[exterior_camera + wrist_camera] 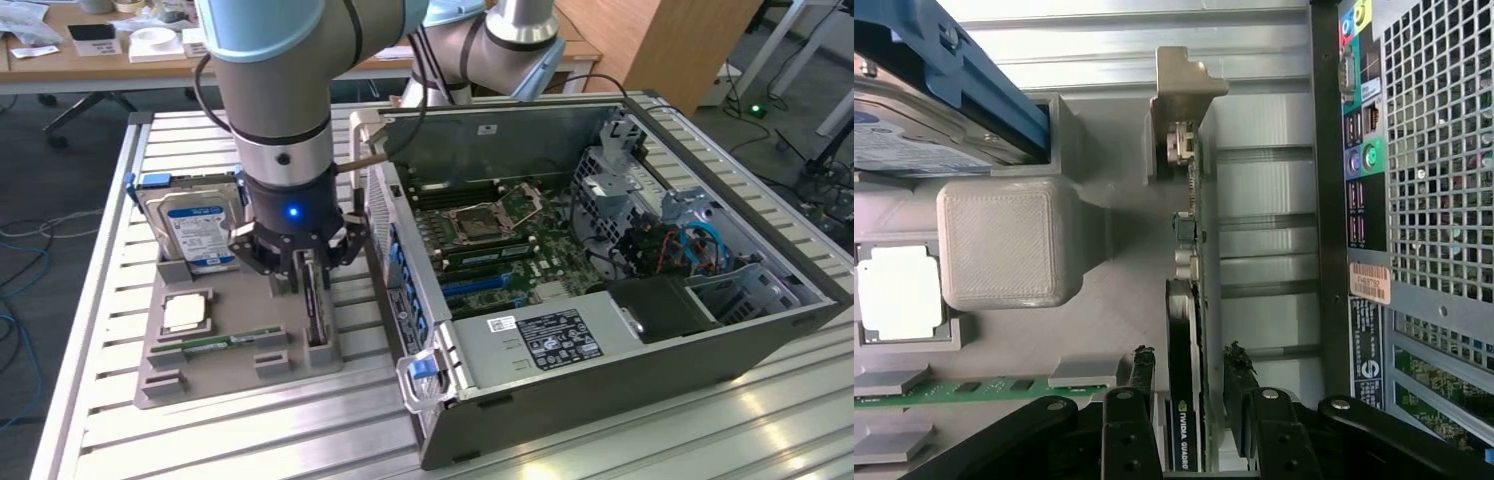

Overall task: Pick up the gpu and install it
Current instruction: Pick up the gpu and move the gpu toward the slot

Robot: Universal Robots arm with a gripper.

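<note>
The pincer hangs at the end of the arm in the left-centre part of the exterior view, directly over the gpu. The gpu stands on its long edge in a slot of the grey holder, which lies on the slatted metal surface in the lower left of that frame.

In the wrist view the pincer is open. Its two black fingers stand one on each side of the dark card, and a narrow gap shows on both sides, so nothing is gripped. The silvery bracket is at the end of the card far from the fingers.

On the same holder, a hard drive with a blue-white label stands upright, a square processor lies flat, and a green memory stick lies near the front. The open computer case stands just beside the holder, toward the exterior view's right.
</note>
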